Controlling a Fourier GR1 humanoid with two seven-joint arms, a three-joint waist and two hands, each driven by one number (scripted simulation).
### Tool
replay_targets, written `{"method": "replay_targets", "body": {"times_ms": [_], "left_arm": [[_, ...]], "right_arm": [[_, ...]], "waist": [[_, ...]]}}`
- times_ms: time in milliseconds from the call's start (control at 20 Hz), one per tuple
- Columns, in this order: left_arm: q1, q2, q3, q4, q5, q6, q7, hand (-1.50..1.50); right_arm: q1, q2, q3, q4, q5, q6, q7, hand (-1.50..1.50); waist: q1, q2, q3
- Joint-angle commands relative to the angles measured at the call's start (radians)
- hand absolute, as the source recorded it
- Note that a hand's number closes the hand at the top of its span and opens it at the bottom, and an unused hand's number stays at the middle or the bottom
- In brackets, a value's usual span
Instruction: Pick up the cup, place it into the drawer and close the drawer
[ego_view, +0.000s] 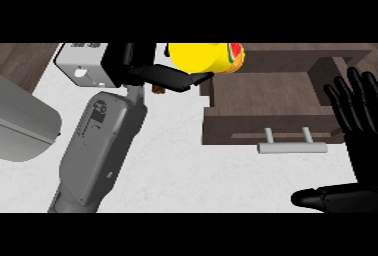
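**Cup being carried toward open drawer**

Across the right half of the counter (184, 165), the open drawer (262, 95) is being presented with its cavity facing up, handle (291, 147) toward the robot, so a drop from above is possible. At the left edge a grey rounded object (22, 125) is being left alone; what it is cannot be told. The left forearm is being stretched up the view to bring the left hand (159, 75) level with the drawer's far-left corner. The right hand (358, 125) is being kept at the right edge, fingers straight and up, resting clear of the drawer. The yellow cup (203, 57) is being pinched by the left hand's curled fingers, just beside the drawer's back-left corner and not yet over the cavity. Judged next: a shift to the right before release. Risk: the cup being caught on the drawer wall.
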Motion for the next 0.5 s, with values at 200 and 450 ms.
{"method": "replay_targets", "body": {"times_ms": [200, 450], "left_arm": [[-0.152, -0.002, -0.049, 0.157, -0.005, 0.085, 0.04, 1.5], [-0.246, -0.002, -0.075, 0.369, 0.064, 0.108, -0.067, 1.5]], "right_arm": [[-0.017, -0.011, -0.024, 0.016, 0.0, 0.002, -0.014, -1.5], [0.006, 0.004, 0.009, 0.022, 0.015, 0.012, -0.028, -1.5]], "waist": [[0.0, 0.001, 0.0], [-0.01, 0.003, 0.0]]}}
